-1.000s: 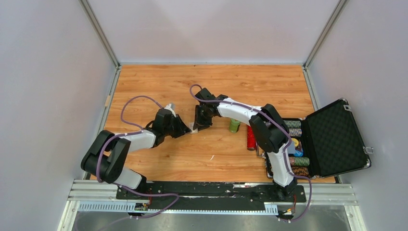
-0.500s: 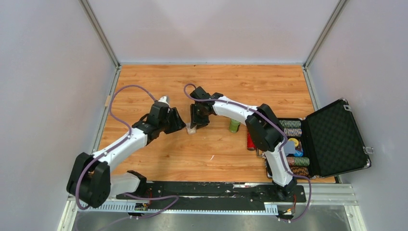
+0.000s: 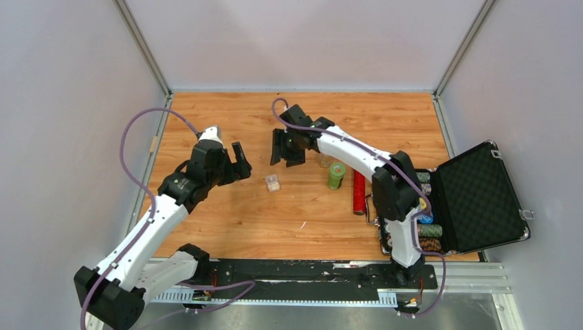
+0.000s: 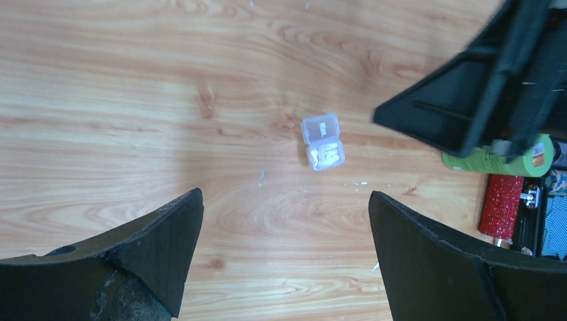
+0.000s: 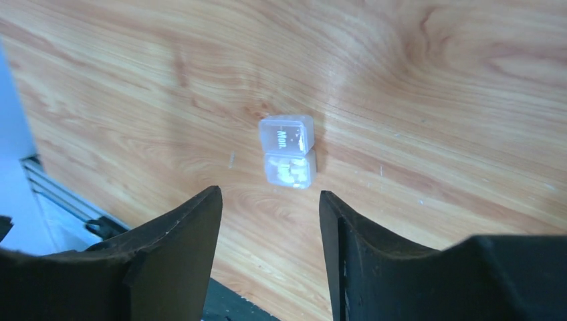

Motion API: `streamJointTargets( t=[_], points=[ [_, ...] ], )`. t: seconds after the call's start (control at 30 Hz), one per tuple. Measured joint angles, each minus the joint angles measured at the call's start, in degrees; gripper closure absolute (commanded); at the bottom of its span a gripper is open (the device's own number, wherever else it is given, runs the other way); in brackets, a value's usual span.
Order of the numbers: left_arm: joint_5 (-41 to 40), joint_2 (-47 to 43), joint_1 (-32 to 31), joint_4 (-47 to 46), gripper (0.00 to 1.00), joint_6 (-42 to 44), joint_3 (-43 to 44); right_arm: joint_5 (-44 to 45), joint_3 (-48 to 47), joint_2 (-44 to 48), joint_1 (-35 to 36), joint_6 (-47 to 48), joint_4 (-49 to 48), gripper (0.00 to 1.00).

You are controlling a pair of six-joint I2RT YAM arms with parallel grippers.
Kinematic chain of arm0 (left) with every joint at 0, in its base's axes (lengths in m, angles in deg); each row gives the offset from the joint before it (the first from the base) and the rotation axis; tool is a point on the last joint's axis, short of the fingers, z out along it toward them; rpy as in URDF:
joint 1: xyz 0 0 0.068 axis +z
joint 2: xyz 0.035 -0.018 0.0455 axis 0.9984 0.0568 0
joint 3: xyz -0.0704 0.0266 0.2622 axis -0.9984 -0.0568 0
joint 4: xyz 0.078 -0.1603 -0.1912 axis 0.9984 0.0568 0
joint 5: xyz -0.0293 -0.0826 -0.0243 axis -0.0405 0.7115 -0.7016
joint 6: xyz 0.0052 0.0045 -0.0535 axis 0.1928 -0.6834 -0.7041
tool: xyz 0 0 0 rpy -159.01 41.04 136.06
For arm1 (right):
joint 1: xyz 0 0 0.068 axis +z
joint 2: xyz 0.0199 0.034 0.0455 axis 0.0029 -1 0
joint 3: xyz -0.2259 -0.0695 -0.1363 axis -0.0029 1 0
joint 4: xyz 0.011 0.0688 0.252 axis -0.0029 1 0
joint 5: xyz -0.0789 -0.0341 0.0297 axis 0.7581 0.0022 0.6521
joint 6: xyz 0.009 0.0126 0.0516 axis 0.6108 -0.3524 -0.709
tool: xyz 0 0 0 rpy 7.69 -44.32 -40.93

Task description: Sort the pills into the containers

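A tiny clear container lies alone on the wooden table, its lid folded open. Its lower half holds white pills, which also show in the left wrist view as pills. My left gripper hovers left of it, open wide and empty. In its own view the container lies beyond the left gripper. My right gripper hangs just beyond the box, open and empty. In that wrist view the container sits ahead of the right gripper, apart from both fingers.
A small green bottle stands right of the box, with a red tube lying beside it. An open black case of poker chips fills the right edge. Grey walls close in the table on three sides.
Both grippers have opened and drawn back from the box. The left arm rose and swung left, the right moved toward the far side. The box now lies free on the table.
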Motion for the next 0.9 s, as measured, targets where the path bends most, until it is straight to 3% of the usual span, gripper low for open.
streamJointTargets(
  t=[0.13, 0.2, 0.4, 0.67, 0.9],
  points=[
    [-2.8, -2.0, 0.0, 5.6, 0.0, 3.1, 6.2, 2.4, 0.3, 8.4, -1.8, 0.2, 1.2, 0.35],
    [-4.2, -3.3, 0.0, 8.1, 0.0, 4.8, 8.9, 6.3, 1.6, 14.8, -2.6, 0.8, 1.2, 0.25],
    [-7.8, -8.5, 0.0, 14.0, 0.0, 9.3, 15.5, 27.3, 10.4, 40.4, -4.7, 4.7, 1.1, 0.0],
    [-10.0, -11.6, 0.0, 19.6, 0.0, 12.4, 24.5, 51.1, 14.7, 64.0, -9.1, 7.8, 4.6, 0.0],
    [-10.4, -14.8, 0.0, 21.9, 0.0, 13.2, 27.6, 60.5, 12.8, 73.4, -9.1, 10.2, 6.5, 0.0]
  ],
)
